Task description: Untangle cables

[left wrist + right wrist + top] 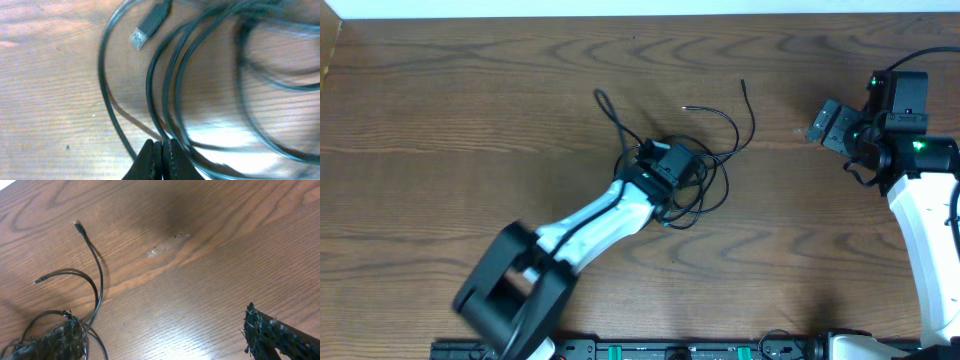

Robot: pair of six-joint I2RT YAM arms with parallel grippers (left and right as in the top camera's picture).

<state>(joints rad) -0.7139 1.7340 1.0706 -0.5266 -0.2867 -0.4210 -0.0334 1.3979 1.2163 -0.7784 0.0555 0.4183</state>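
The cables [705,165] are thin black cords lying in a loose tangle at the table's middle, with loose ends reaching up and to the right. My left gripper [672,165] sits on the tangle. In the left wrist view its jaws [162,150] are pressed together where two looped strands [165,100] run into the tips. A USB plug [147,27] lies free on the wood. My right gripper [830,125] is wide open and empty, off to the right of the tangle. The right wrist view [165,340] shows two cable ends [92,255] beyond it.
The brown wooden table [470,120] holds only the cables. A small pale smear [167,247] marks the wood. A black rail [670,350] runs along the front edge. A thicker black wire [910,60] loops off the right arm.
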